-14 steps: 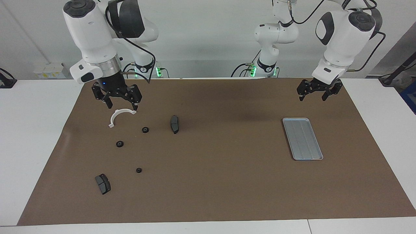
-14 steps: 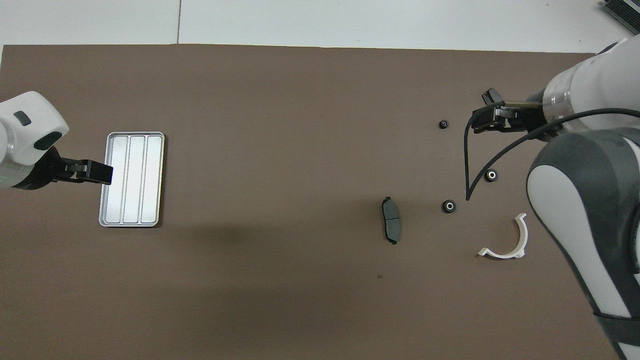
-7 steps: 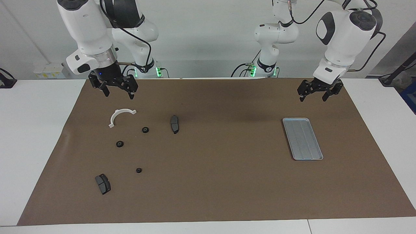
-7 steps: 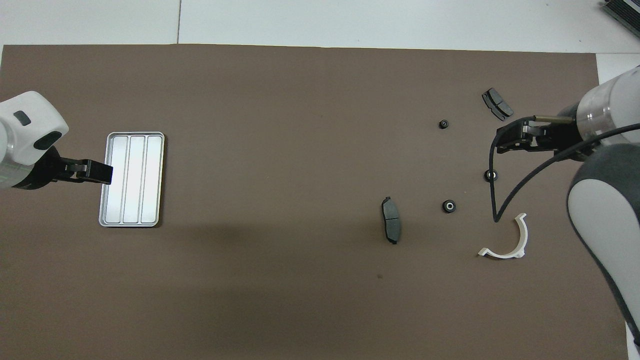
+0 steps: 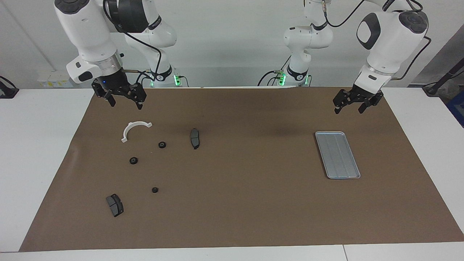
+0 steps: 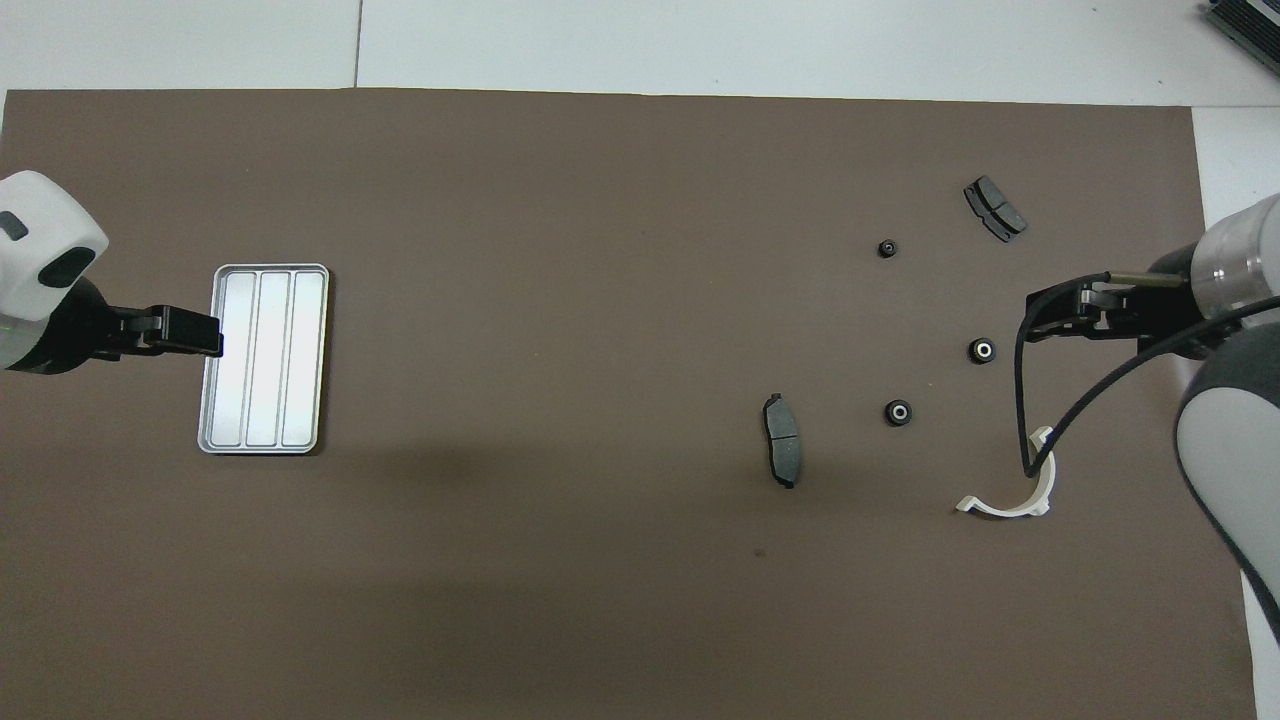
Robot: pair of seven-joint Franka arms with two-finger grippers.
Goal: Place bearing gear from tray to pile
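Note:
The silver tray point(image 5: 337, 154) point(image 6: 263, 358) lies toward the left arm's end of the table with nothing in it. Three small black bearing gears point(image 5: 162, 145) point(image 5: 133, 160) point(image 5: 154, 189) lie loose in the pile at the right arm's end; from above they show as smooth round rings. Around them are a white half-ring bracket point(image 5: 130, 126) point(image 6: 1000, 509) and two dark brake pads point(image 5: 194, 138) point(image 5: 114, 204). My right gripper point(image 5: 125, 104) point(image 6: 1045, 315) hangs open and holds nothing, high over the mat by the bracket. My left gripper point(image 5: 348, 110) point(image 6: 195, 333) is open in the air beside the tray.
A brown mat point(image 5: 239, 203) covers the table, with white tabletop point(image 5: 36, 145) around it. Between the pile and the tray the mat is bare. The brake pads point(image 6: 783, 453) point(image 6: 994, 208) mark the pile's edges.
My right gripper has drawn back toward its base, uncovering one brake pad in the overhead view. The left arm has shifted only slightly.

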